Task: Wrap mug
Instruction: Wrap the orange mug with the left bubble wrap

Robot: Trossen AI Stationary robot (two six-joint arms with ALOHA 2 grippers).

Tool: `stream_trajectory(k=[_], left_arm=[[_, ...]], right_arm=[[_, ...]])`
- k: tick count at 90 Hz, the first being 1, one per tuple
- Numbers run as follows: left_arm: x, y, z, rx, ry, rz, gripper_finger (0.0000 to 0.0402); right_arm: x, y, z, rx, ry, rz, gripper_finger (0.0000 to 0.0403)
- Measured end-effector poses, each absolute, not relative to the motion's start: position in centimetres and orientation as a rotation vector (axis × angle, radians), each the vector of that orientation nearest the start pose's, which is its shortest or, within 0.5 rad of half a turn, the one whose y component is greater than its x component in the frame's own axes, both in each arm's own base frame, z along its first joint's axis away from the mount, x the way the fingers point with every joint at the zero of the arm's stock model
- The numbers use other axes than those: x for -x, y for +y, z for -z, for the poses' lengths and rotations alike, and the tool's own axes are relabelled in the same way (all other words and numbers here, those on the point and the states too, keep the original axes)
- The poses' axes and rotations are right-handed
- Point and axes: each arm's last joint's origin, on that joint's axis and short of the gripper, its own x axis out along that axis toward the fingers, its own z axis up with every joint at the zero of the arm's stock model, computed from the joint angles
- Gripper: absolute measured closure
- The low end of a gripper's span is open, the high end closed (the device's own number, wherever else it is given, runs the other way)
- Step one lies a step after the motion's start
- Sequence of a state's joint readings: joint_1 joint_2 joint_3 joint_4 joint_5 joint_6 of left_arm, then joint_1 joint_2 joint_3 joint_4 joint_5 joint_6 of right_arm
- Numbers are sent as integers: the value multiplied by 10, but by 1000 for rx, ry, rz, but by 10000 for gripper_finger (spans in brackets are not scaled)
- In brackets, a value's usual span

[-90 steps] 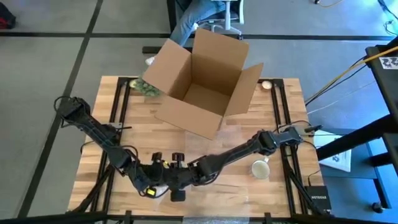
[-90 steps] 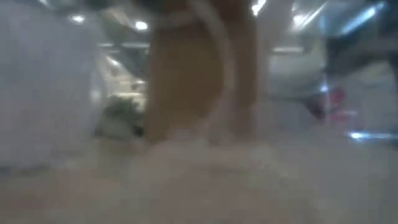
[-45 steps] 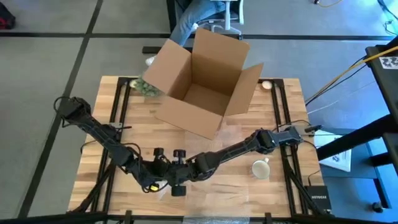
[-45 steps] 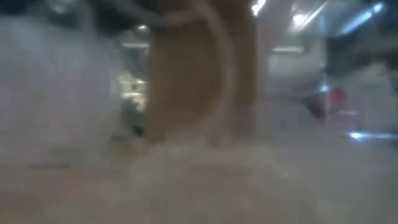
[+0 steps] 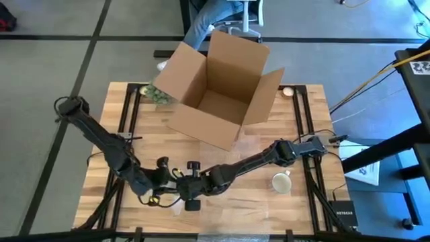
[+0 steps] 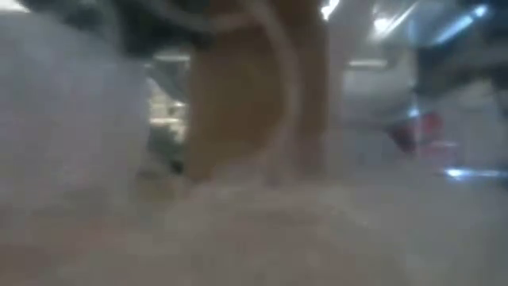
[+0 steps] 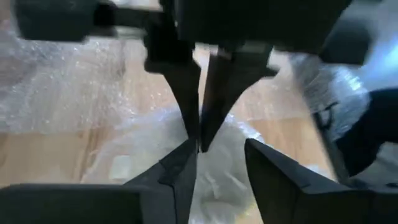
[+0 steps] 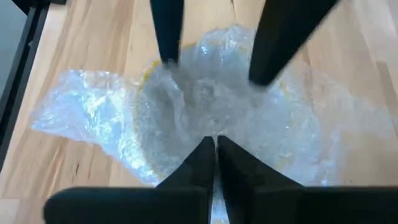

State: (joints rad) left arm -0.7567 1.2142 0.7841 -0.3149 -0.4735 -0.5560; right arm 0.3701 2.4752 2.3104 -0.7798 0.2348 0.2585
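From the top-down camera there's one wooden table (image 5: 215,151), one open cardboard box (image 5: 218,87) sitting at its far middle, and one cream mug (image 5: 281,181) standing bare near the right edge, close to the right arm's elbow and well apart from both grippers. Two arms total: the left gripper (image 5: 168,193) and the right gripper (image 5: 187,195) are nose to nose at the near edge, left of center, both working a clear sheet of bubble wrap (image 5: 222,202) spread on the near part of the table, with a bit of yellow showing right under them. There's also one small green thing (image 5: 156,95) poking out from behind the box's left side, and one small round object (image 5: 288,91) by the far right corner. Up past the table a person's legs (image 5: 205,20) in jeans sit by a white chair base. The low camera is basically a blur, fogged by wrap right against the lens, so all I can make out is one tan shape that looks like the box (image 6: 254,87). Left wrist cam: the left gripper's own fingers (image 7: 180,180) sit a narrow gap apart over the crinkled wrap (image 7: 186,149), and facing them the right gripper's two fingers are pressed together on a fold of it. Right wrist cam backs that up: its two fingers (image 8: 199,165) closed tight pinching the wrap (image 8: 205,106), the other gripper's two fingers spread wide across the bunched-up plastic, something yellowish inside.
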Motion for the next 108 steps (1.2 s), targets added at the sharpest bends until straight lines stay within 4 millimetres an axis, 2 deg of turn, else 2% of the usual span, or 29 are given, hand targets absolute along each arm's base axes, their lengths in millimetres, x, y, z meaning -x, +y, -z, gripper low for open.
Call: stream_trajectory(k=[14,19,30,48,69,86,108], left_arm=[[-183,-155,-216,124,743,33,282],[-185,-153,-207,136,770,15,282],[-189,-156,-199,160,782,4,282],[-199,-160,-191,125,775,31,282],[-199,-160,-188,133,790,24,282],[-199,-160,-188,130,791,17,282],[-199,-158,-187,136,802,7,282]], right_arm=[[-505,186,-209,31,880,-11,402],[-508,184,-201,18,874,-16,402],[-513,177,-189,-34,891,-20,402],[-514,173,-187,-25,892,-14,402],[-511,171,-211,-25,910,-42,402],[-517,167,-225,-131,830,-81,402],[-524,167,-193,-135,891,-43,402]])
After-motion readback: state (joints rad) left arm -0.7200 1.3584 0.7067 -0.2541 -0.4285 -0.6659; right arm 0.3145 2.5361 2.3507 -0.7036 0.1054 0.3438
